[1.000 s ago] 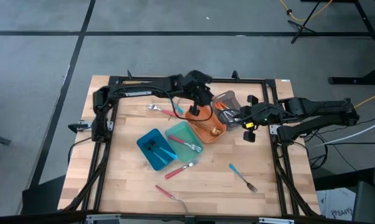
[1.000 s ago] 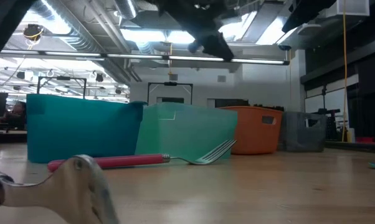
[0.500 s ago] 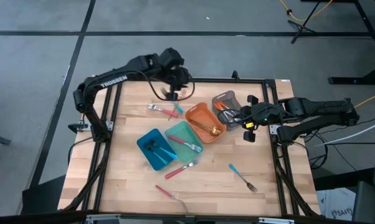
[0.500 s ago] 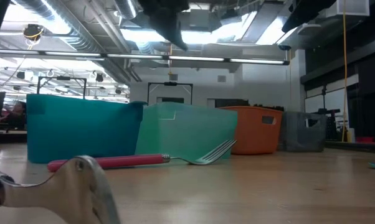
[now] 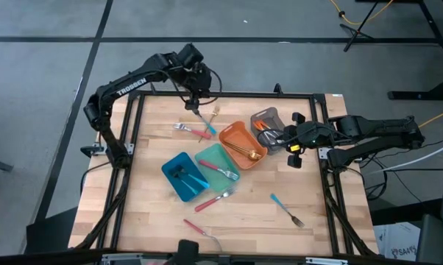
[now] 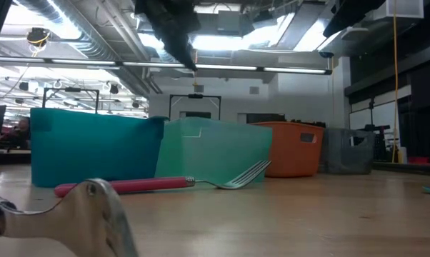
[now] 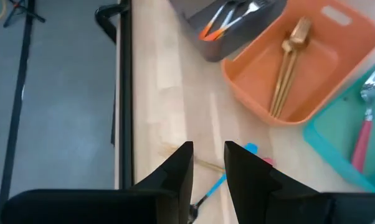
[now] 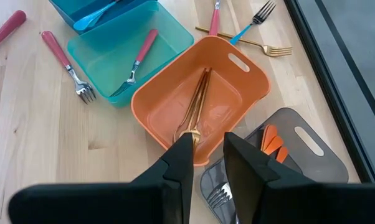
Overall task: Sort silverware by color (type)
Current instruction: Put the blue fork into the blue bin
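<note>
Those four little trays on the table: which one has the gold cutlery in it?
The orange tray, between the teal and grey ones. Gold utensils lie along its floor; the others hold pink, blue or orange-handled pieces.

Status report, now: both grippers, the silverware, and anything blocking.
Left gripper open, empty, above loose forks at table's far edge. Right gripper open, hovering by grey tray. Gold fork unsorted. Nothing in the way.

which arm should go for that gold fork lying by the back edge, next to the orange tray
Left. The left hand hovers at the back edge close to the gold fork; the right hand sits beyond the orange tray, by the grey tray.
</note>
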Controlling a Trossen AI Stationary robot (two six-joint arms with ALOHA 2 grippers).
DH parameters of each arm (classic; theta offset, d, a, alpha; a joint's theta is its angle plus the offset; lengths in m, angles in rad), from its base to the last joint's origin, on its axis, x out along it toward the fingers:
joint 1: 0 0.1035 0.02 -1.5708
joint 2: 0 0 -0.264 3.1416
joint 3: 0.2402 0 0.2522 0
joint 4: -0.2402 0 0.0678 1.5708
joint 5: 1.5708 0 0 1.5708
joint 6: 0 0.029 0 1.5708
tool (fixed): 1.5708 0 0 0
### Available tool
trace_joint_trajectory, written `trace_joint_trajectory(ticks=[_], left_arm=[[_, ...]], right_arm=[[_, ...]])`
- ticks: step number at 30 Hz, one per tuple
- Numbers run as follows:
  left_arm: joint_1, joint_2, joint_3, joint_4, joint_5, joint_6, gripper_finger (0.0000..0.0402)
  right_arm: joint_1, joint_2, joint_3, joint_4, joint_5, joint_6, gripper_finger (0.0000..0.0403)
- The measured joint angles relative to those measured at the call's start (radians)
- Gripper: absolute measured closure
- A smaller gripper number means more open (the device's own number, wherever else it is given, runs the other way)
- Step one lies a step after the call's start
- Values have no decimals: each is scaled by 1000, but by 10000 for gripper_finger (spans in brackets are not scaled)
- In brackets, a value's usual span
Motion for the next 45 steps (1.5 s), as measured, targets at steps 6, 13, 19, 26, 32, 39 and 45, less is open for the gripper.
trace_joint_trajectory(ticks=[6,13,19,26,32,39,45], left_arm=[[21,1,-138,53,1,54,317],[20,3,-374,308,-15,208,317],[21,3,-534,508,-35,334,317],[21,3,-640,601,-35,367,317],[21,37,-651,611,-32,366,317],[21,112,-651,631,-34,366,317],[21,132,-651,634,-79,404,317]], right_arm=[[0,0,0,0,0,0,322],[0,0,0,1,1,0,322],[0,0,0,1,1,0,322],[0,0,0,2,1,0,322],[0,0,0,5,1,0,322],[0,0,0,7,1,0,322],[0,0,0,7,1,0,322]])
